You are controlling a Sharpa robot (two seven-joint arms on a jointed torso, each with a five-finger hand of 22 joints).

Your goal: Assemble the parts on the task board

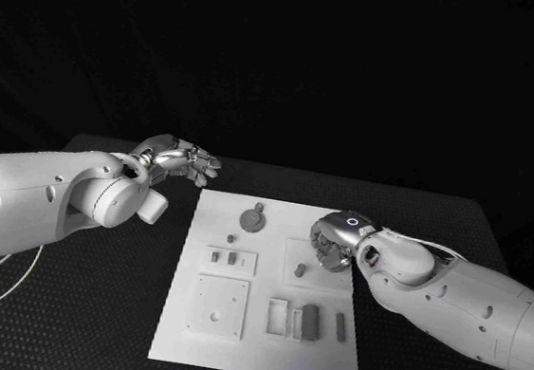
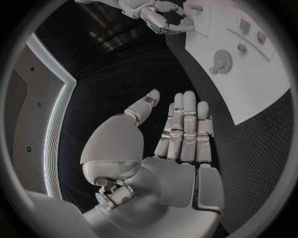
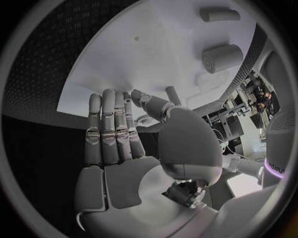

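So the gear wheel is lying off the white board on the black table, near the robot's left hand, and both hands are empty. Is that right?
Not quite. The gear wheel lies on the white task board, near its far edge, not on the black table; the head view shows this. The left hand and right hand do hold nothing.

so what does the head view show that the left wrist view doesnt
Head view alone: the white rectangular task board whole, with its near recessed plates and the small grey upright blocks.
Left wrist view alone: the silver left hand from behind, fingers straight, holding nothing.
Both: the round grey toothed gear, the silver right hand, the black table.
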